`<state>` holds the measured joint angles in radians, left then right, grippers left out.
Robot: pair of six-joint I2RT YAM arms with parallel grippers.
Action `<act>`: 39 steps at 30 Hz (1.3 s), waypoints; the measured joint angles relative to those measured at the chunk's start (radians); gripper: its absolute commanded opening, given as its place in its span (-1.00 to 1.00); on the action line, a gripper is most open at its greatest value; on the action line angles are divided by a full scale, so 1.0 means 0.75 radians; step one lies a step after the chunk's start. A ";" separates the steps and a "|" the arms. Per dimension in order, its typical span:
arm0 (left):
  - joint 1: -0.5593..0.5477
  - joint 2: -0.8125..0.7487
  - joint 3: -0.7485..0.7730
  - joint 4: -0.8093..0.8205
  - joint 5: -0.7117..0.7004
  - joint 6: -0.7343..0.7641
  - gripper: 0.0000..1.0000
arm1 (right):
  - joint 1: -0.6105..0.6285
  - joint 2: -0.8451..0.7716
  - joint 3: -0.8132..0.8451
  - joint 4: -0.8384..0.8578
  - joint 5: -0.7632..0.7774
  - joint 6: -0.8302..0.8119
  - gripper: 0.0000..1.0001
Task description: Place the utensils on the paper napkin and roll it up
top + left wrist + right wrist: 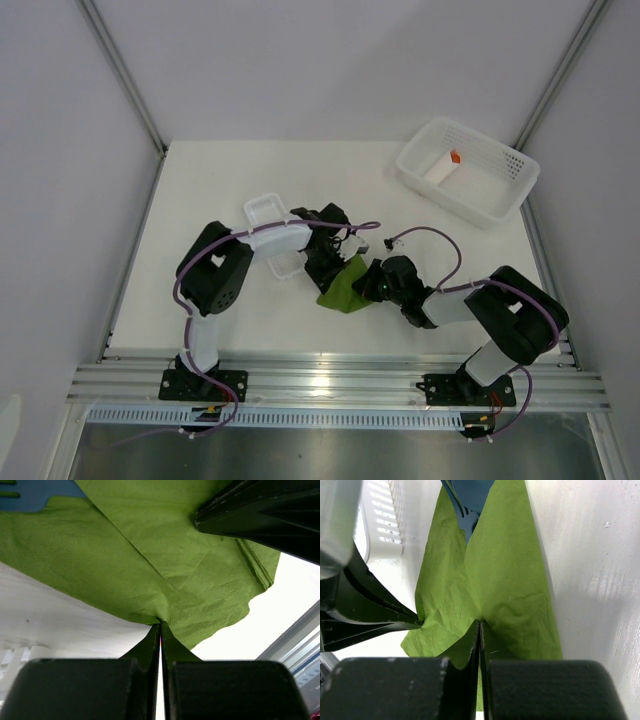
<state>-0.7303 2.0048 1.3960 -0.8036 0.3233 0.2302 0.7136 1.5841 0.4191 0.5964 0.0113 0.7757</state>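
The olive-green paper napkin [345,287] lies crumpled between my two grippers at mid-table. My left gripper [160,625] is shut on a pinched edge of the napkin [150,555]. My right gripper [480,622] is shut on another edge of the napkin [495,570]. In the top view the left gripper [328,268] and right gripper [372,283] face each other across the sheet. A blue fork [35,495] lies on the napkin at the left wrist view's top left. Blue utensils [470,500] stick out from under a napkin fold; the spoon is not clearly told apart.
A narrow white ribbed tray [268,225] sits just behind the left gripper, also seen as the tray [380,520]. A white perforated basket [468,172] at the back right holds a white piece with an orange tip [453,160]. The table's front rail runs below both bases.
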 measured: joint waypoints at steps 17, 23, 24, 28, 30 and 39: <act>-0.001 -0.030 0.172 0.011 0.146 0.008 -0.74 | 0.000 0.000 -0.001 0.001 -0.001 0.003 -1.00; -0.001 -0.060 0.096 0.041 0.091 0.050 0.10 | -0.001 0.001 0.000 0.001 -0.001 0.004 -1.00; -0.001 -0.076 0.058 0.045 0.075 0.058 0.10 | -0.001 0.001 0.000 0.002 -0.001 0.004 -1.00; -0.002 -0.152 -0.074 0.062 0.015 0.113 -0.02 | -0.001 0.006 0.000 0.010 -0.001 0.005 -1.00; -0.007 -0.187 -0.118 0.084 -0.020 0.155 -0.02 | -0.001 0.010 0.000 0.017 -0.001 0.011 -1.00; -0.100 -0.286 -0.353 0.234 -0.088 0.479 0.08 | -0.003 0.013 -0.001 0.022 -0.006 0.014 -1.00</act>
<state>-0.8051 1.7901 1.1313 -0.6277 0.2573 0.5892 0.7113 1.5940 0.4187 0.6128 0.0071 0.7864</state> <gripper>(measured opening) 0.527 0.003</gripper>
